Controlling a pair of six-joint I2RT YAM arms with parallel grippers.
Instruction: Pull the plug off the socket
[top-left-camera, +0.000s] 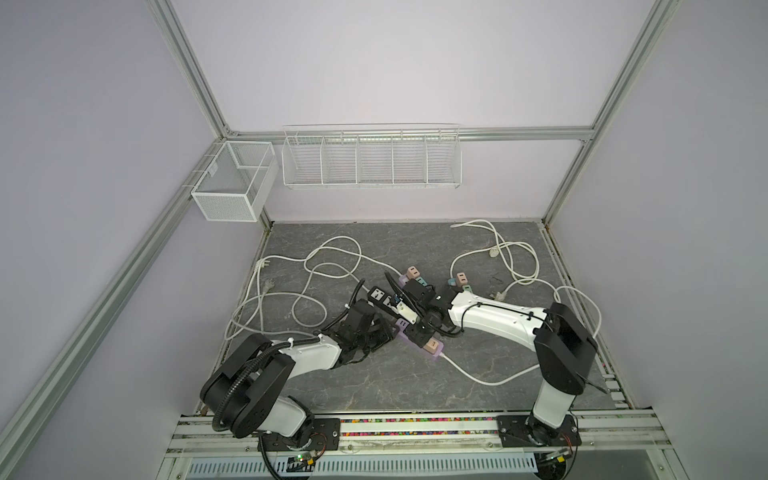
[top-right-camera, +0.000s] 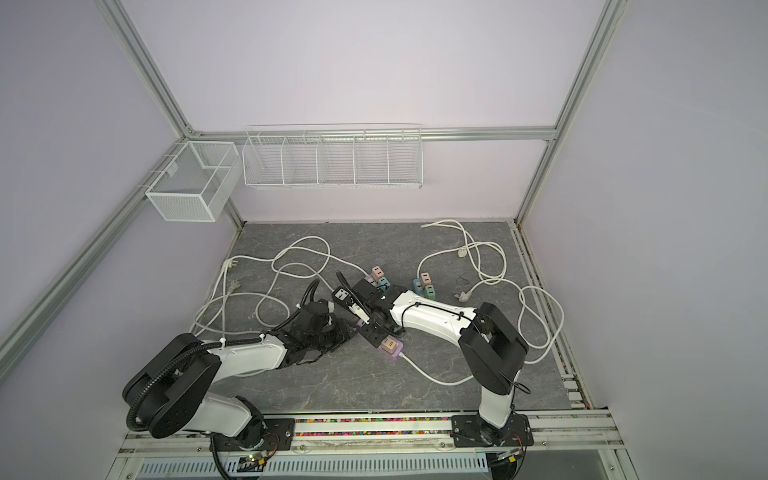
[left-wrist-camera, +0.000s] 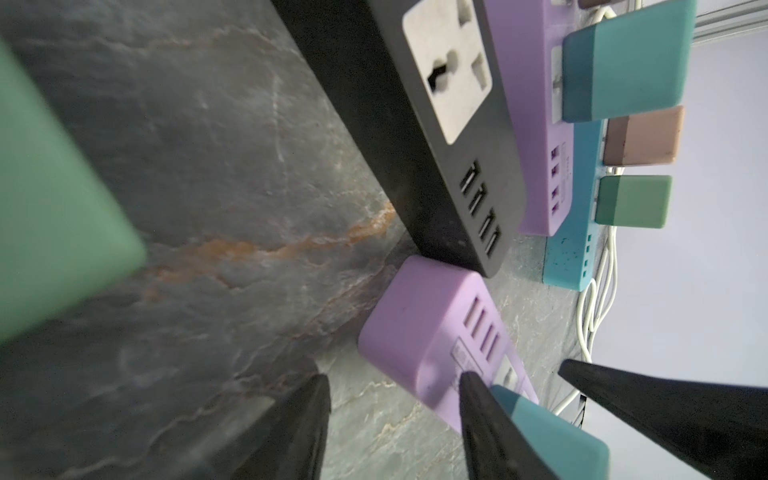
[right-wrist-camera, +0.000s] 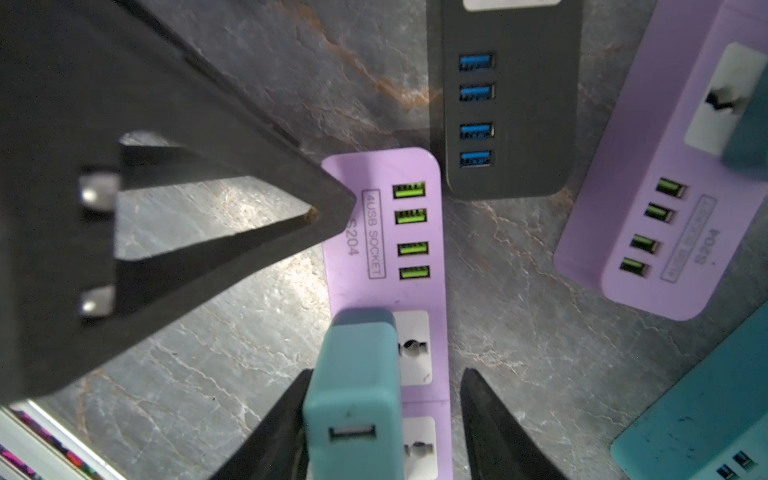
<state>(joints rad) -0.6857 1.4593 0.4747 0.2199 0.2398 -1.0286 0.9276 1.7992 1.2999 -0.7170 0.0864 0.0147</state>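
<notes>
Two arms meet low over a grey stone-look tabletop (top-left-camera: 374, 382). The right gripper (right-wrist-camera: 386, 374) straddles the teal plug (right-wrist-camera: 353, 374) with jaws apart, one finger touching its side and the other standing clear. The plug is a rounded block, pale teal with a darker base and one USB slot on top. It sits in the socket next to four green USB ports on a purple strip (right-wrist-camera: 357, 286). One finger (right-wrist-camera: 291, 187) of the left gripper (top-left-camera: 384, 332) meets that strip's end; its jaws are apart. Beyond lie three more strips, a black strip (right-wrist-camera: 511, 104), a second purple strip (right-wrist-camera: 648, 166) and a blue strip (right-wrist-camera: 685, 436). Farther back are white cords (top-left-camera: 332, 270) and, on the wall, a mesh basket (top-left-camera: 232, 183) and a wire rack (top-left-camera: 370, 160).
</notes>
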